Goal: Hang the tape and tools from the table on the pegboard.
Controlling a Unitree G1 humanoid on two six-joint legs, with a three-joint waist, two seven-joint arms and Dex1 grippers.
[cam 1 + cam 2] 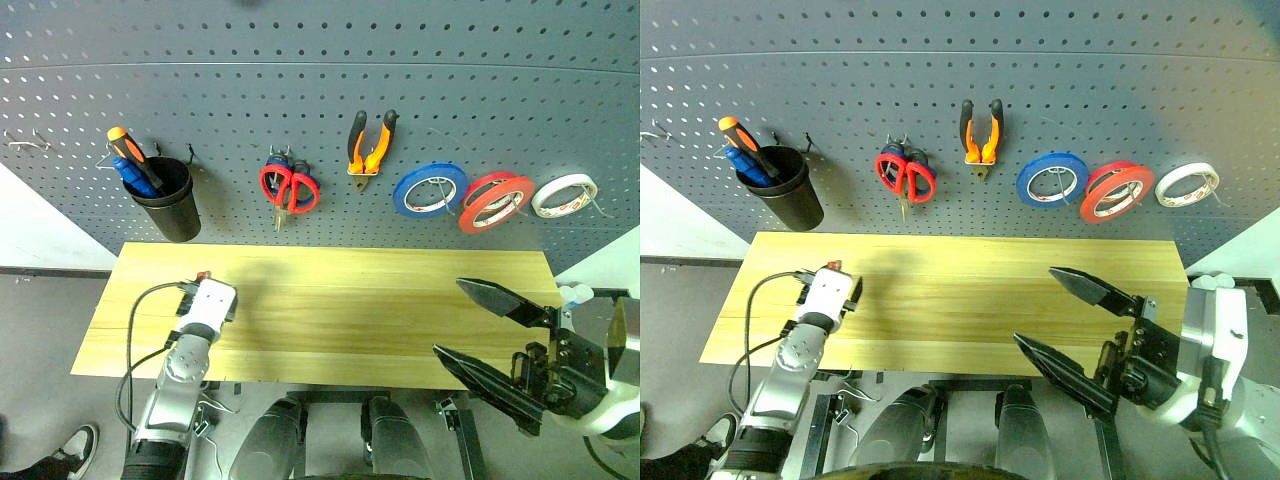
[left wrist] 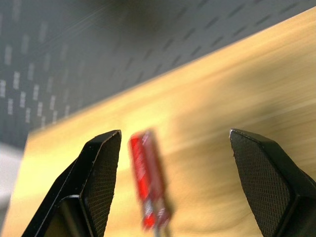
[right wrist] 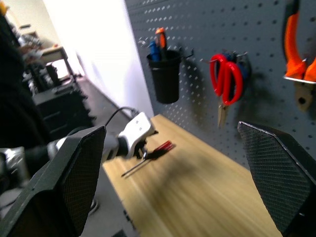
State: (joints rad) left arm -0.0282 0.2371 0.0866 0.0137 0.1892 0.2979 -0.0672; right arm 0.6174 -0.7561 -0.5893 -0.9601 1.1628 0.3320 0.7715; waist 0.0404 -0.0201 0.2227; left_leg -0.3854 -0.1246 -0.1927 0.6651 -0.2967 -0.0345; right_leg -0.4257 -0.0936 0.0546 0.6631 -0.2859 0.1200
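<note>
Red screwdriver (image 2: 148, 177) below spread left fingers (image 2: 101, 177) — untouched

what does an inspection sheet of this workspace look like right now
surface: table, light wood, mostly bare.
job's things: red tape, pliers and red scissors hang on the pegboard; red screwdriver lies on the table at the left gripper.
clutter: blue tape, white tape, black cup with orange and blue screwdrivers.
grippers: left gripper open above the screwdriver, not closed on it; right gripper open, empty.
cables: black cable along the left arm.
surroundings: shoe on the floor, dark furniture beyond.
</note>
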